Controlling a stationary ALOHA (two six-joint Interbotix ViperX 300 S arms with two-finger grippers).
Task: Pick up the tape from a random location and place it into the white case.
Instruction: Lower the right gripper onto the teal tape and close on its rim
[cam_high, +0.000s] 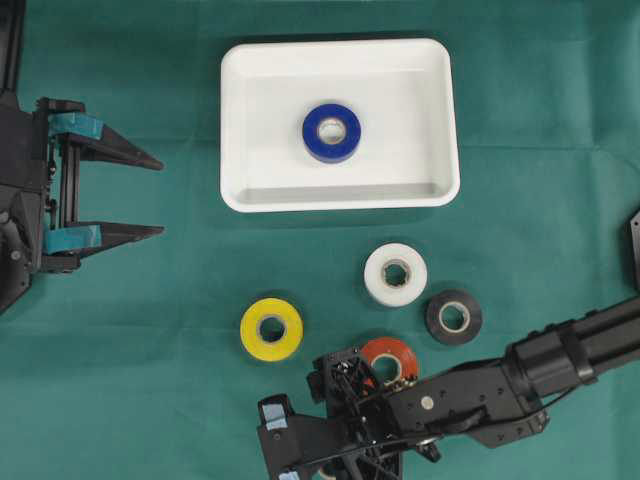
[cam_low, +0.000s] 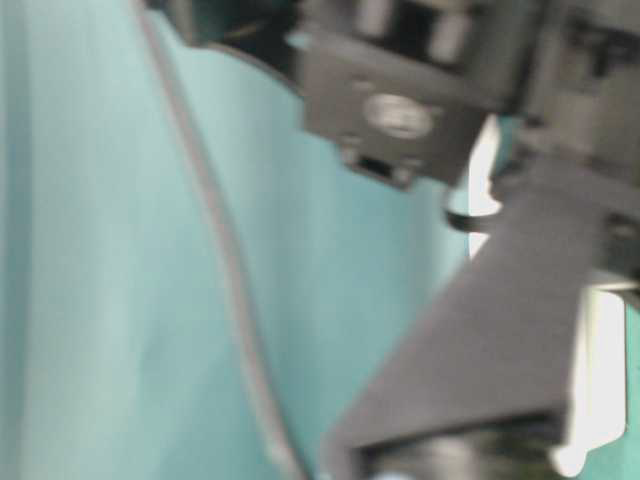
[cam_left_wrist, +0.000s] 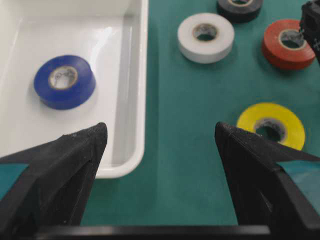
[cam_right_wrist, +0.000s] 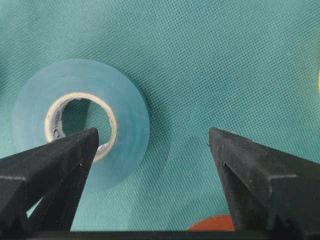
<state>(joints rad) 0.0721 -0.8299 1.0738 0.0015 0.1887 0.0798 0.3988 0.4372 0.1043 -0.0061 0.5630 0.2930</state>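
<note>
Table (cam_high: 120, 380): green cloth. The white case (cam_high: 245, 190) sits top centre with one blue tape (cam_high: 332, 132) already in it. You've got yellow tape (cam_high: 272, 329), white tape (cam_high: 395, 274), black tape (cam_high: 454, 317) and red tape (cam_high: 392, 360) loose below it, plus a pale teal tape (cam_right_wrist: 82, 122) seen only from your right wrist. Right gripper (cam_right_wrist: 152, 150) is spread wide just above that teal roll, nothing grasped. Left gripper (cam_high: 140, 195) is parked, released, empty.

cloth (cam_high: 150, 400): green, covers the table
wrinkle (cam_low: 215, 250): a dark line running down the cloth, blurred
</note>
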